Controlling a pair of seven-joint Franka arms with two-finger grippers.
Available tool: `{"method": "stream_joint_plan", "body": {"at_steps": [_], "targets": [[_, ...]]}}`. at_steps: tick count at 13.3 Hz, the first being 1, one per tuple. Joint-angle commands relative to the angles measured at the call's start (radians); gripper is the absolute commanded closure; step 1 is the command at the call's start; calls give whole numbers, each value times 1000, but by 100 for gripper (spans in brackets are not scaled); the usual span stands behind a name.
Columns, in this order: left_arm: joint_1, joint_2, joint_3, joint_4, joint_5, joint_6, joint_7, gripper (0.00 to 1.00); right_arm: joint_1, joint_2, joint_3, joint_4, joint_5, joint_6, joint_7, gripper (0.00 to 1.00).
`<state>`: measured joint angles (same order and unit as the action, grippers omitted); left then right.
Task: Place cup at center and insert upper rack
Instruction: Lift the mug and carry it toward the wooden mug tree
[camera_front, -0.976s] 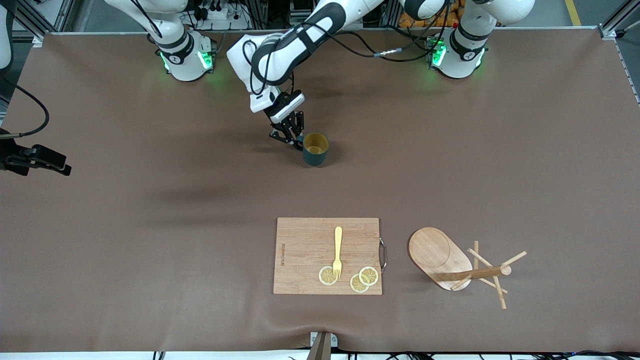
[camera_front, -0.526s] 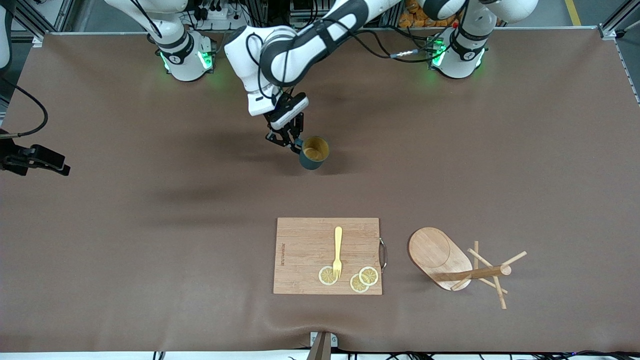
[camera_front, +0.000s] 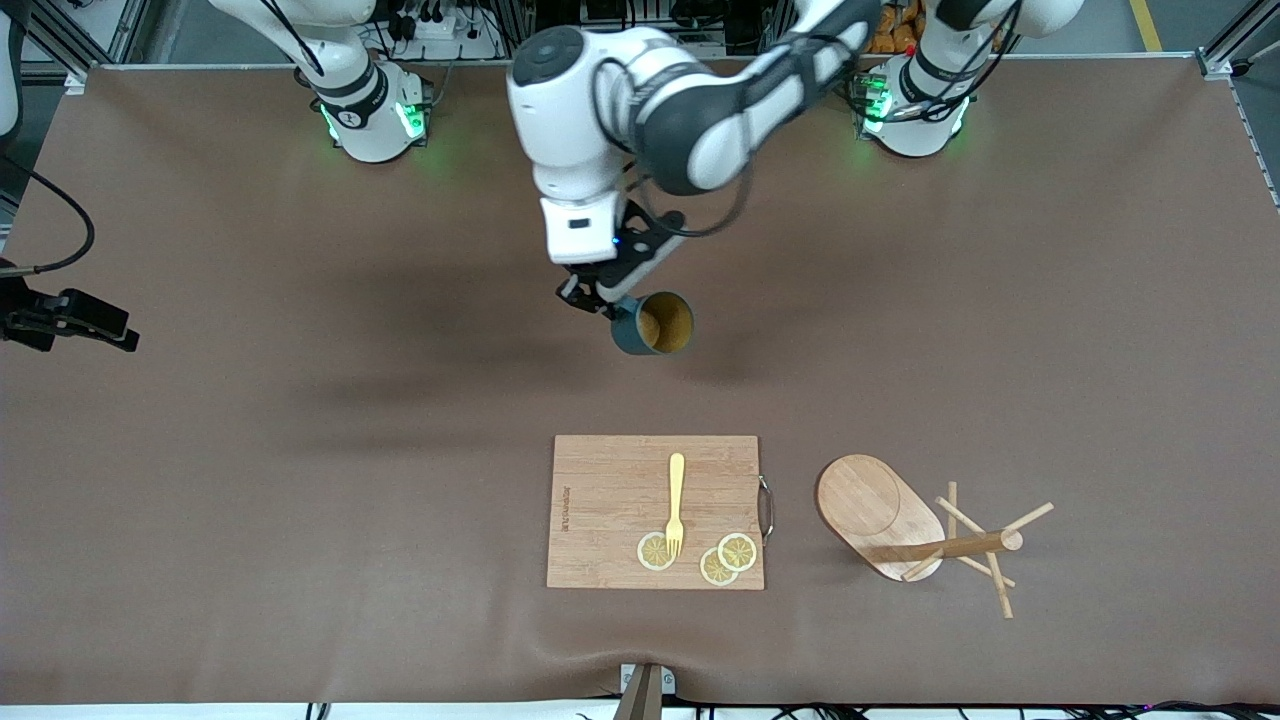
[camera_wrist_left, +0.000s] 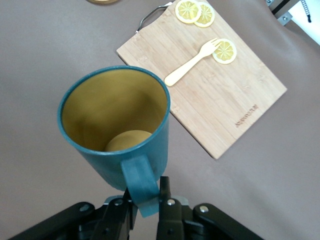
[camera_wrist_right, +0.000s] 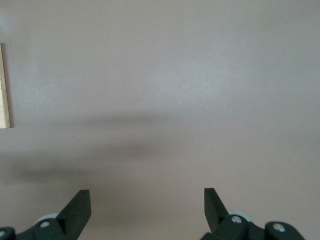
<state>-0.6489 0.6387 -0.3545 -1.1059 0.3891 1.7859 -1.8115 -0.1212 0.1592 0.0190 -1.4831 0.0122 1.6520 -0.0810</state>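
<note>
Left gripper (camera_front: 603, 300): upper centre of the front view, hanging over the bare brown table (camera_front: 200, 500); arm reaches in from its base at the frame's upper right. Fingers clamped together on the cup's handle (camera_wrist_left: 141, 186), seen plainly in the left wrist view.
Cup (camera_front: 655, 323): dark teal, yellowish-tan inside, carried in the air and tilted so its mouth shows to the front camera; just above the middle of the frame. Its shadow falls on the cloth beside it.
Right gripper (camera_wrist_right: 147, 212): fingers wide apart in the right wrist view, nothing between them, bare table below. Arm waits at the left edge of the front view.
Upper rack (camera_front: 925, 530): lower right of the front view, standing upright; oval base (camera_front: 870, 505) flat on the table, post (camera_front: 950, 547) and pegs rising from it. Well apart from the cup.
Cutting board (camera_front: 655, 511): lower centre of the front view, flat, just beside the rack's base.
On board: yellow fork (camera_front: 676, 503), tines over one of three lemon slices (camera_front: 728, 558).
</note>
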Motion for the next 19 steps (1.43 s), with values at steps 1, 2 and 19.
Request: {"method": "stream_joint_plan", "body": {"at_steps": [1,2,19], "targets": [[102,-79,-17,-32,-143,33,131,100,-22,-1,16,12,3,-5,-3,0],[139,-95,-11,-32,-214,35,186,100,-22,-1,16,12,3,-5,-2,0],[733,-61,84,-35,-1401,-9,891,100,-20,-1,16,12,11,-5,-2,0]]}}
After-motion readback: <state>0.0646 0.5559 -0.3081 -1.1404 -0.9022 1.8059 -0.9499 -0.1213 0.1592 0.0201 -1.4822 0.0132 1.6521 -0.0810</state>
